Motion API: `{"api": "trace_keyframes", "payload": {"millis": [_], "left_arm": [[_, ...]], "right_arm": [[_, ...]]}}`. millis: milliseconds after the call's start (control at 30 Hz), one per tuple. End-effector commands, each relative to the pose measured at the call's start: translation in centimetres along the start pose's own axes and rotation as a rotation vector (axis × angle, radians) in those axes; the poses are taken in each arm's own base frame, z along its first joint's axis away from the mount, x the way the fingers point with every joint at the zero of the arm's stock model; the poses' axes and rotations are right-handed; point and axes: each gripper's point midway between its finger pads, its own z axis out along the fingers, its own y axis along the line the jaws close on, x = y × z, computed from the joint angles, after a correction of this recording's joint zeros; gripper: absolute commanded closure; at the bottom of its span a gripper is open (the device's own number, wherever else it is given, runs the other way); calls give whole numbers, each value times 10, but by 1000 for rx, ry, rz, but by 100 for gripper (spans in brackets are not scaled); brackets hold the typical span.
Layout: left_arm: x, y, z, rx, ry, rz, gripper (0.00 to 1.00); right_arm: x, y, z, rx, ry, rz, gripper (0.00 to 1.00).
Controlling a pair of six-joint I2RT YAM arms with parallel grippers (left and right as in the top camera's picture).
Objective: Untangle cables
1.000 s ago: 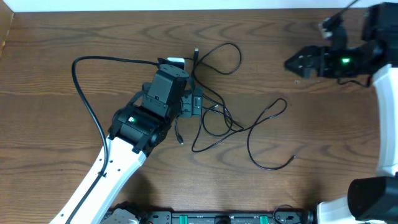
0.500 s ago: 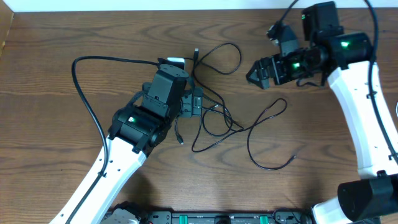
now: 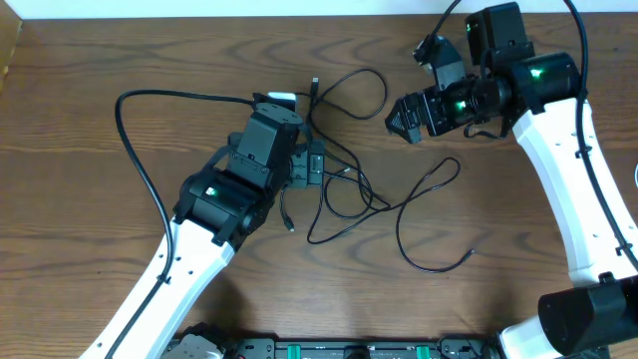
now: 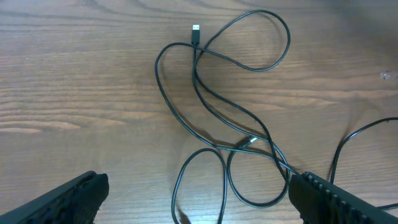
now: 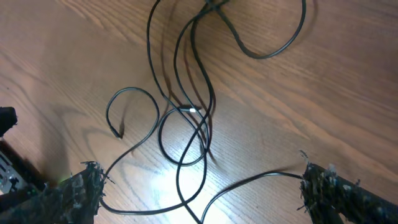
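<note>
Your right gripper (image 3: pixel 399 120) has swung in from the far right edge toward the cables (image 3: pixel 371 202), jaws spread, holding nothing. Your left gripper (image 3: pixel 313 166) stays spread over the tangle mid-table, unmoved.

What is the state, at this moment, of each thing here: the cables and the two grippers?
cables: tangled, looped over each other, lying on the table, not held.
left gripper: open, over the tangle, holding nothing.
right gripper: open, above the table, holding nothing.
</note>
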Motion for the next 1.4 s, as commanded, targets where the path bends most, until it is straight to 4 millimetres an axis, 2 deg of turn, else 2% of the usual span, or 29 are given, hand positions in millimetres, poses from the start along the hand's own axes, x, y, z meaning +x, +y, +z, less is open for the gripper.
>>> {"api": "trace_keyframes", "payload": {"millis": [0,367,567,833,1100,1233,1367], "left_arm": [[-4,0,-1,-6,-9,5,3],[-4,0,-1,-6,-9,6,3],[-4,0,-1,-6,-9,6,3],[-1,4,-1,-22,3,11,3],[0,40,2,-98,33,23,3],[-1,54,4,-73,51,39,3],[-4,83,4,-115,52,-14,3]], "right_arm": [[0,-2,3,9,7,7,1],[-1,-5,8,19,13,7,1],[3,0,20,7,44,-1,1],[12,-4,33,3,87,15,1],[21,-6,39,1,112,25,1],[20,-5,40,0,109,20,1],[20,-5,40,0,107,19,1]]}}
